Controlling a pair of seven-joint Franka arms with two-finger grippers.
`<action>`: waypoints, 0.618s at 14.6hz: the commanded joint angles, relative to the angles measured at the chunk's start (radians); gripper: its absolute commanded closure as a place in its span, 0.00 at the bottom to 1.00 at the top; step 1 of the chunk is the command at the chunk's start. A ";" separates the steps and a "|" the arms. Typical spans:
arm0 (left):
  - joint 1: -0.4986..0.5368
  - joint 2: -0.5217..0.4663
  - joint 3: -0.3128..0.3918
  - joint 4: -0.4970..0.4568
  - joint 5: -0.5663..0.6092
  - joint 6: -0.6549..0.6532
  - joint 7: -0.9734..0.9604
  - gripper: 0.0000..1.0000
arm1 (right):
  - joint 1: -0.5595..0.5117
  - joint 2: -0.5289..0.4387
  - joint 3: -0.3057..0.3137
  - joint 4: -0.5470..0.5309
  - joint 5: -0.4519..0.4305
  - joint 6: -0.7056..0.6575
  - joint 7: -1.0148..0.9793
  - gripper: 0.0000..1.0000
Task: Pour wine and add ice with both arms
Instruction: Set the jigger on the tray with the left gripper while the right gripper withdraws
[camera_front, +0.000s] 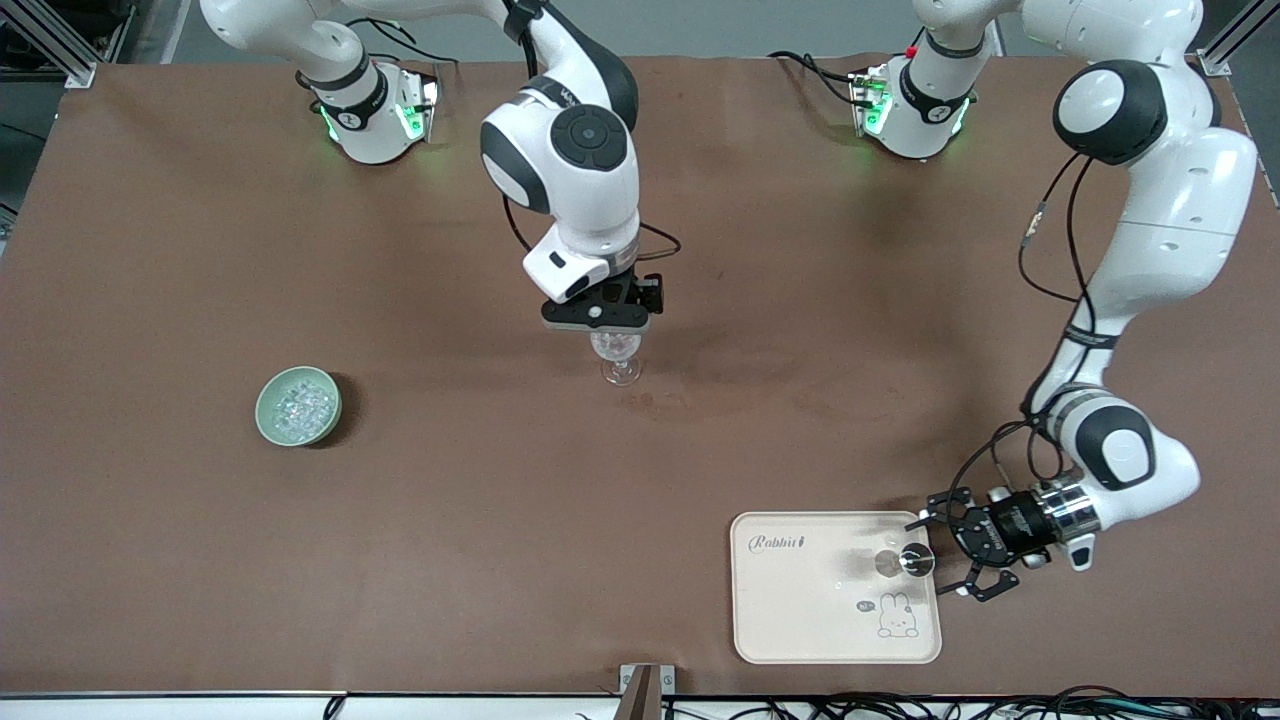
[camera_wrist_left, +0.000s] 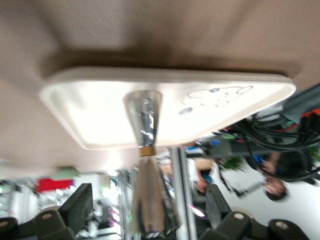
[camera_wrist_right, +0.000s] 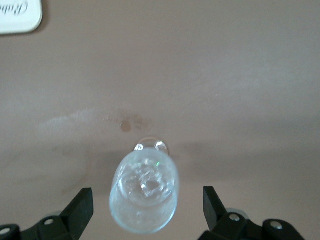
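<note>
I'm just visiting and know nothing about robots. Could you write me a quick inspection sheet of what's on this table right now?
Surface: brown table, faint stain near the glass.
Job's things: stemmed glass upright mid-table, ice inside; green bowl of ice toward the right arm's end; metal jigger upright on the tray, near the front camera.
Clutter: nothing seen.
Grippers: right gripper open over the glass; left gripper open around the jigger.
Cables: black cables along the arms and the table's near edge.
Surroundings: metal frame posts at the corners.
</note>
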 joint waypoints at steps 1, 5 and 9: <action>0.036 -0.059 -0.002 -0.041 0.146 -0.078 -0.071 0.00 | -0.100 -0.073 0.012 -0.008 -0.015 -0.017 -0.016 0.00; 0.066 -0.112 0.007 -0.041 0.220 -0.196 -0.097 0.00 | -0.257 -0.168 0.012 -0.016 -0.015 -0.103 -0.131 0.00; 0.071 -0.191 -0.001 -0.038 0.419 -0.313 -0.096 0.00 | -0.461 -0.295 0.015 -0.061 -0.014 -0.178 -0.382 0.00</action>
